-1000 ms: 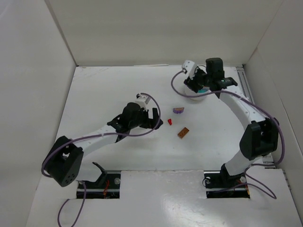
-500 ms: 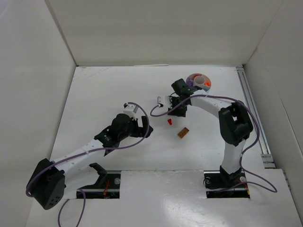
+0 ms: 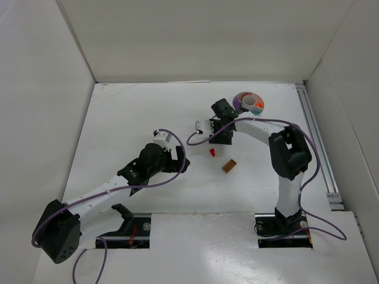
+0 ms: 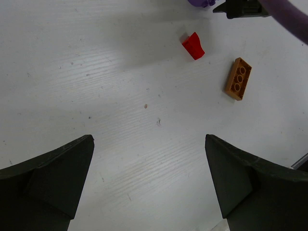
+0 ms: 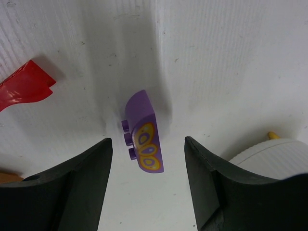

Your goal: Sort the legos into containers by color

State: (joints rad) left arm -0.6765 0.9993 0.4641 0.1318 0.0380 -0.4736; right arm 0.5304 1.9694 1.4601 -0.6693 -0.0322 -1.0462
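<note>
A purple lego (image 5: 143, 137) with a yellow pattern lies on the table between the fingers of my right gripper (image 5: 147, 156), which is open and apart from it. In the top view this gripper (image 3: 220, 135) hides that piece. A red lego (image 3: 212, 152) (image 5: 25, 88) and an orange-brown brick (image 3: 229, 166) (image 4: 237, 78) lie just in front of it. The round white tub (image 3: 248, 93) with its containers stands behind and to the right, with purple, orange and teal pieces in its wedges. My left gripper (image 3: 179, 161) (image 4: 149, 144) hangs open over bare table, left of the red lego (image 4: 193, 46).
White walls enclose the table on the left, back and right. A rail (image 3: 314, 136) runs along the right side. A white rounded edge (image 5: 274, 154) with a yellow bit shows at the right wrist view's lower right. Purple cables trail from both arms.
My right arm has swung from over the tub down to the purple lego and its jaws have widened slightly. My left arm has drawn back toward the near left, still open.
</note>
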